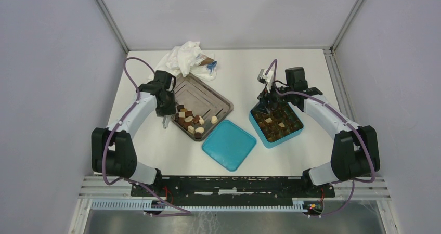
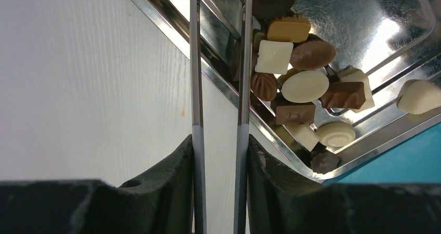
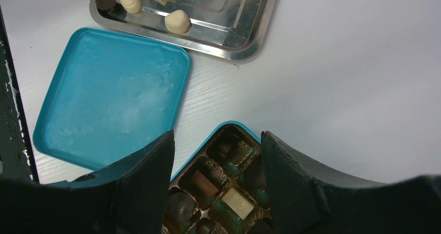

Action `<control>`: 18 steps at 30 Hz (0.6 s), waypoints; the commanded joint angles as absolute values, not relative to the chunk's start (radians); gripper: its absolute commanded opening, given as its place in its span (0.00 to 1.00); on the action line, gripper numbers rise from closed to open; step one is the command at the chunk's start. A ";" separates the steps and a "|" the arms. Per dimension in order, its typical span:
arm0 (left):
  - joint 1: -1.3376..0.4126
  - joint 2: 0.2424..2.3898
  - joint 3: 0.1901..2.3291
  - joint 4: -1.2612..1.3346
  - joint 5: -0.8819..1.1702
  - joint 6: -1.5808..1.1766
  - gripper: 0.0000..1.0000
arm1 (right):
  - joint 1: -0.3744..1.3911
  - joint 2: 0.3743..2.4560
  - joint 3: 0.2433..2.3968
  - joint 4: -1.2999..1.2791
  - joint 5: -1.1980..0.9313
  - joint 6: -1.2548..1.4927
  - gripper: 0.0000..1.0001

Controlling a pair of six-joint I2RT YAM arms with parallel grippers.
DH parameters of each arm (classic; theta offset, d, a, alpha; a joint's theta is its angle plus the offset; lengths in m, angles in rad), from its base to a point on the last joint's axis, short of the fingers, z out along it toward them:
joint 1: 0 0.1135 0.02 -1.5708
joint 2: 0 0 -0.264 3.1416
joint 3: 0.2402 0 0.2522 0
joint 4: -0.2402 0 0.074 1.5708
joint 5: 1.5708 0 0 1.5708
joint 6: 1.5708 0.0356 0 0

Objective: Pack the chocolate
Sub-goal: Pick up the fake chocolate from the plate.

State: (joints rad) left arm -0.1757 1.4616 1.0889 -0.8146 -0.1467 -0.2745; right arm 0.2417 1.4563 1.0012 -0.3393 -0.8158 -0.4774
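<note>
Left tool (image 1: 166,121) hangs at the tray's near-left rim, thin blades a narrow slit apart, tips out of the wrist view (gripping or not, cannot tell; nothing shows between the blades). Right tool (image 3: 217,156) is over the box, jaws spread wide, nothing in them.

Nearest the arms: teal lid (image 1: 229,144), off the box, flat on the surface (image 1: 291,78).

Next: box (image 1: 285,139), open, several cells holding chocolate (image 3: 236,203) in dark, brown and cream; free cells hard to read.

Left of it: steel tray (image 1: 208,96), with a heap (image 2: 304,86) of loose pieces at its near end.

Far edge: crumpled cloth (image 1: 182,60), a wrapper (image 1: 208,65).

Judgement: packing partly done. The heap remains to be moved, then the lid fitted.
</note>
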 commanded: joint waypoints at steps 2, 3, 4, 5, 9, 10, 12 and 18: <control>-0.172 1.460 1.095 -0.799 -0.137 -0.237 0.15 | 0.240 1.461 1.009 -0.337 -0.845 -0.492 0.67; -0.171 1.455 1.095 -0.799 -0.142 -0.238 0.05 | 0.240 1.461 1.010 -0.335 -0.844 -0.492 0.67; -0.170 1.445 1.096 -0.798 -0.148 -0.240 0.02 | 0.239 1.460 1.010 -0.336 -0.844 -0.492 0.67; -0.171 1.432 1.095 -0.795 -0.149 -0.242 0.02 | 0.240 1.461 1.009 -0.337 -0.844 -0.492 0.67; -0.170 1.379 1.093 -0.783 -0.147 -0.249 0.02 | 0.239 1.459 1.012 -0.340 -0.834 -0.499 0.67; -0.172 1.365 1.088 -0.777 -0.141 -0.252 0.02 | 0.239 1.460 1.013 -0.344 -0.830 -0.502 0.67; -0.171 1.340 1.078 -0.764 -0.126 -0.256 0.02 | 0.239 1.454 1.015 -0.347 -0.815 -0.511 0.68; -0.172 1.281 1.044 -0.742 -0.042 -0.269 0.02 | 0.222 1.438 1.024 -0.367 -0.778 -0.539 0.68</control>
State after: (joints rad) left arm -0.1757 1.3403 1.0603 -0.8001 -0.1184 -0.2749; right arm 0.2398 1.4563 1.0012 -0.3576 -0.8036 -0.5018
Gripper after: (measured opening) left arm 0.417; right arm 0.677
